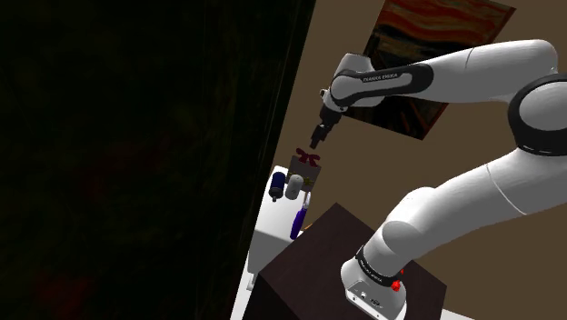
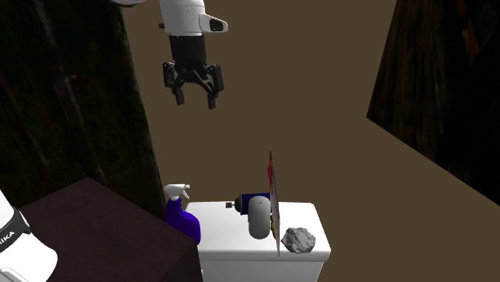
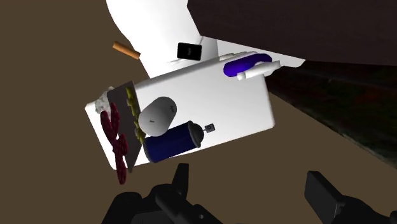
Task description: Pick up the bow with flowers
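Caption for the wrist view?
Open gripper hovers over white tank bearing red bow, grey cylinder, blue can, spray bottle.

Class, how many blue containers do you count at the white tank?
2. A dark blue can lies on the white tank beside a grey cylinder; a blue spray bottle stands at the tank's side toward the stand. The upright bow panel might hide more.

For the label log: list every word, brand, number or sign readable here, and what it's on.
"FRANKA EMIKA": dark band on the forearm, shoulder view.
"IKA": cut-off letters on the base link, second exterior view.
Lettering on the base ring: too small to read.
No text on painting, spray bottle.
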